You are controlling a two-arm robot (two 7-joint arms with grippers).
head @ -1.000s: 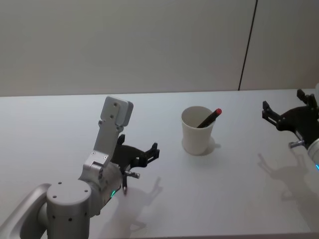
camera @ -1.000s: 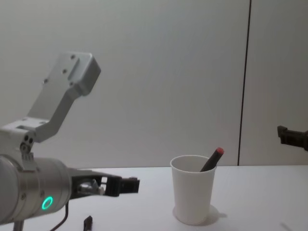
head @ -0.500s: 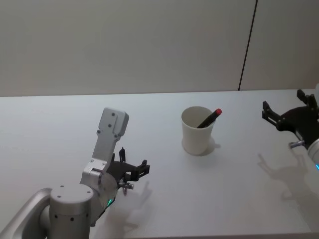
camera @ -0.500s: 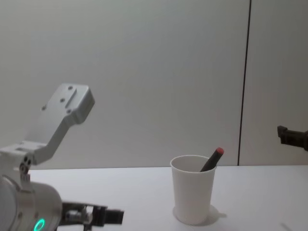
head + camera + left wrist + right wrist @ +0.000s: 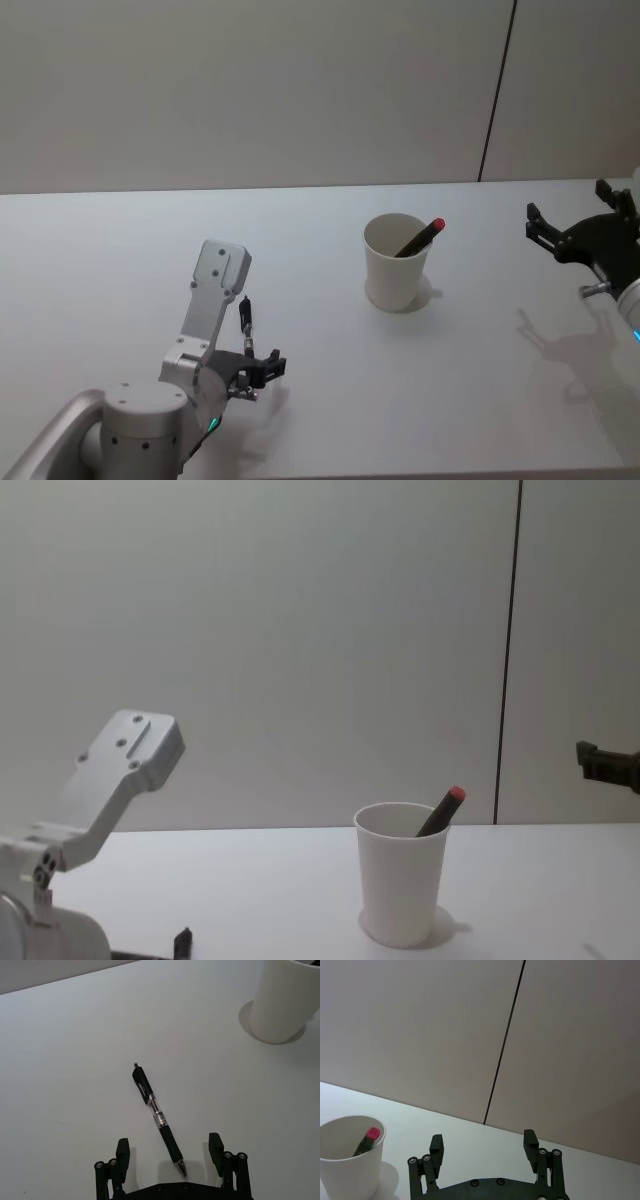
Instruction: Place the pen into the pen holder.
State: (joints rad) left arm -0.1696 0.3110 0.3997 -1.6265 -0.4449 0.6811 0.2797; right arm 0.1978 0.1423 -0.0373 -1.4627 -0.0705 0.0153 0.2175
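The black pen (image 5: 155, 1112) lay flat on the white table (image 5: 450, 400). It was well apart from the pen holder (image 5: 397, 265), off to the cup's left and nearer the robot. The left claw (image 5: 170, 1145) was down low by the pen and open wide. Its fingers (image 5: 123, 1151) sat one on each side of the pen's tip end, not touching it. The pen holder stood upright, and a pen with a red top (image 5: 420, 238) leaned inside it against the rim. The right claw (image 5: 483, 1139) hung in the air well to the cup's right. It was open wide too and held nothing.
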